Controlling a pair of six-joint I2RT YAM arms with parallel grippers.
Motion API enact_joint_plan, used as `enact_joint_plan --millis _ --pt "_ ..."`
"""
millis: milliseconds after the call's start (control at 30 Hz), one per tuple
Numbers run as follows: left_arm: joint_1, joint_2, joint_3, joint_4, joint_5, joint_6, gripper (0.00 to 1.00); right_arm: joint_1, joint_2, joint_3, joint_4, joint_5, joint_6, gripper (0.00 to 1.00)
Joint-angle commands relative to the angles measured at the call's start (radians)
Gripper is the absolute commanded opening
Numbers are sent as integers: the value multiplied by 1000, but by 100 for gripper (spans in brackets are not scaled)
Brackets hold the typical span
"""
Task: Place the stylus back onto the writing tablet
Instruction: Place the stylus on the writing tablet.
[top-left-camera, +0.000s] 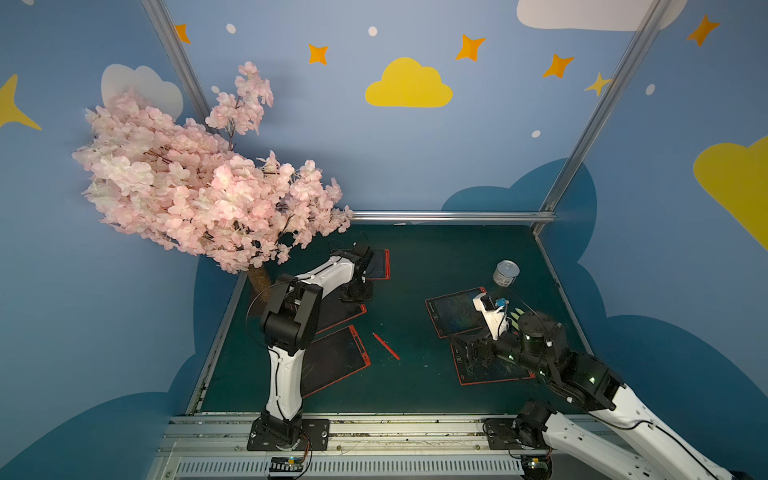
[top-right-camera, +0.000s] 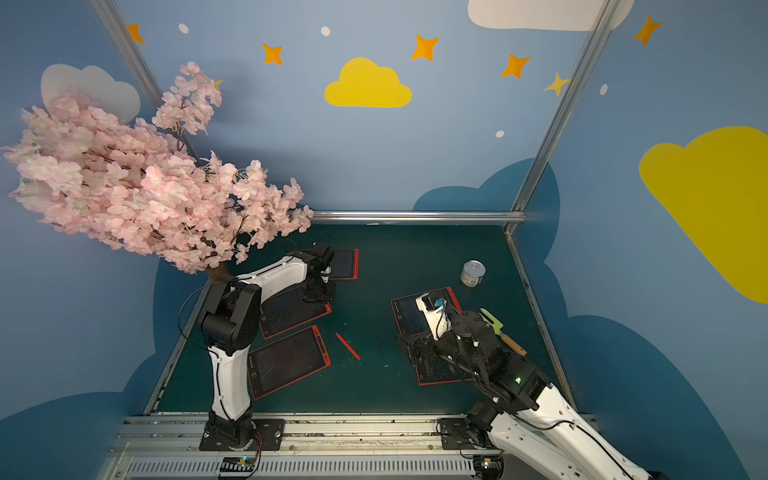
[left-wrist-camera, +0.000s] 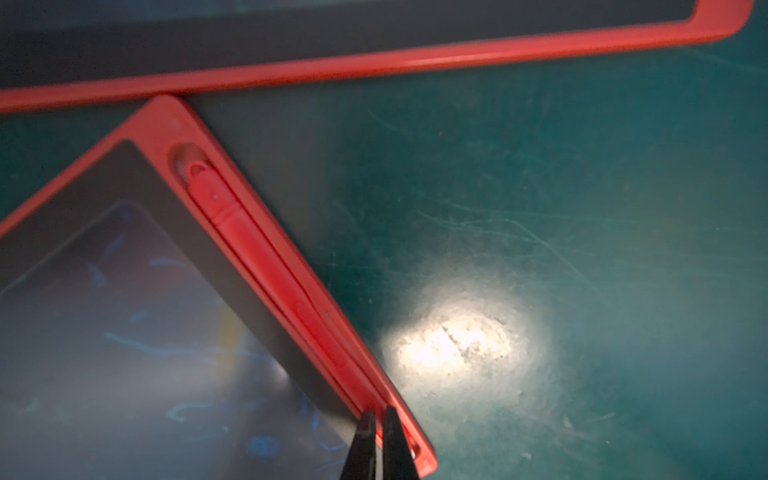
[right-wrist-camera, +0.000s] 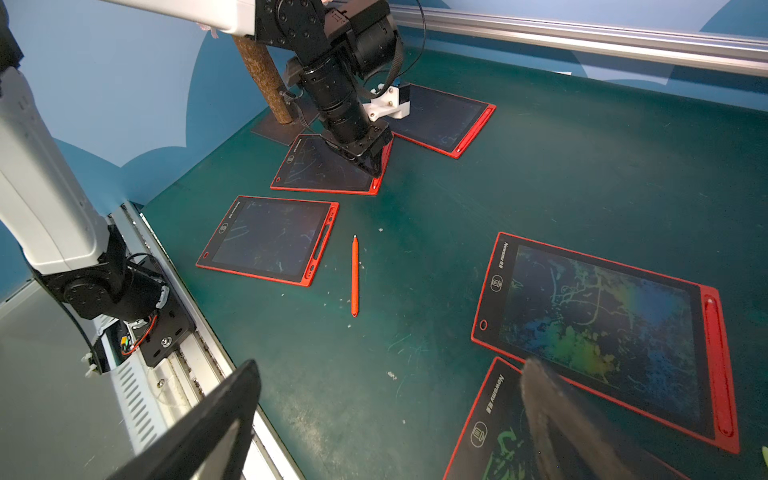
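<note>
A loose red stylus (top-left-camera: 386, 346) (right-wrist-camera: 355, 276) lies on the green table between the two groups of tablets. Beside it lies a red-framed writing tablet (top-left-camera: 336, 365) (right-wrist-camera: 270, 241) whose side slot is empty. My left gripper (left-wrist-camera: 378, 415) (top-left-camera: 357, 295) is shut, its tips down on the end of another stylus (left-wrist-camera: 266, 266) that sits in the slot of the tablet behind (left-wrist-camera: 124, 332) (right-wrist-camera: 328, 166). My right gripper (right-wrist-camera: 390, 365) (top-left-camera: 473, 349) hangs open and empty above the table beside a scribbled tablet (right-wrist-camera: 498, 436).
Several more tablets lie around, one at the back (right-wrist-camera: 440, 120) and one at the right (right-wrist-camera: 598, 324). A tin can (top-left-camera: 506, 273) stands at the back right. A green tool with a wooden handle (top-right-camera: 498, 328) lies by my right arm. A blossom tree's trunk (right-wrist-camera: 266, 79) stands at the left edge.
</note>
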Motion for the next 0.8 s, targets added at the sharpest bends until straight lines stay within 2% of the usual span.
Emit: enact_joint_plan --millis 0,500,767 --pt "1 30 8 -47 -14 -4 7 4 -5 -5 -14 14 5 97" --pt "13 2 11 -45 -8 -15 7 3 3 -3 -15 15 5 97" --pt "48 -16 33 -40 5 -26 7 4 3 -2 -17 14 5 97"
